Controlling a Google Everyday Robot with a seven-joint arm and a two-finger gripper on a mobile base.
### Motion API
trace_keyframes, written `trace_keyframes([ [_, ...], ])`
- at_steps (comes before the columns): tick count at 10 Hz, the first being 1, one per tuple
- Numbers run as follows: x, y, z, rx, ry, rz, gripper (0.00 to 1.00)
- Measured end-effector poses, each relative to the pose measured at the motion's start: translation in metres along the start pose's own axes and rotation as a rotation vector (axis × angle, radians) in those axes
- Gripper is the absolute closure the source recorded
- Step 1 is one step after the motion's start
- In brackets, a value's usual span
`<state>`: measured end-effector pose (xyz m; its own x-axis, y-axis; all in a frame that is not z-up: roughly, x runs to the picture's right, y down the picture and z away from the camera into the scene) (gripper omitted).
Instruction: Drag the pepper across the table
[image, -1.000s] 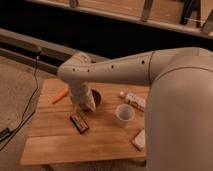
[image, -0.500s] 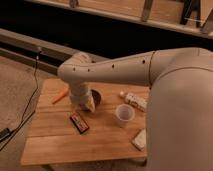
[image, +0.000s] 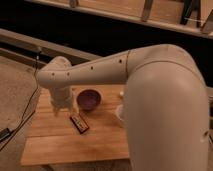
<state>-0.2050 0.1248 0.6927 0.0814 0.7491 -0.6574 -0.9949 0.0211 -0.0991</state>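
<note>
My gripper (image: 61, 106) hangs at the end of the big white arm, well above the left part of the wooden table (image: 55, 142), just left of the purple bowl (image: 89, 99). Its jaws stand open, and I see nothing held in them. The pepper is hidden; the wrist and gripper cover the spot on the table's far left.
A dark red-and-black packet (image: 79, 122) lies in front of the bowl. A white cup (image: 119, 113) peeks out at the arm's edge. The arm's thick elbow (image: 165, 110) blocks the right side of the table. A cable (image: 20, 122) trails on the floor at left.
The arm has moved a little to the left. The gripper has shifted left off the bowl, which now shows fully, and it covers the pepper.
</note>
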Motion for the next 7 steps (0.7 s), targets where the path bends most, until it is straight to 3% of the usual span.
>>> trace_keyframes([
  [4, -0.001, 0.076, 0.016, 0.013, -0.040, -0.054, 0.35],
  [7, -0.008, 0.116, 0.029, 0.021, -0.058, -0.054, 0.35],
])
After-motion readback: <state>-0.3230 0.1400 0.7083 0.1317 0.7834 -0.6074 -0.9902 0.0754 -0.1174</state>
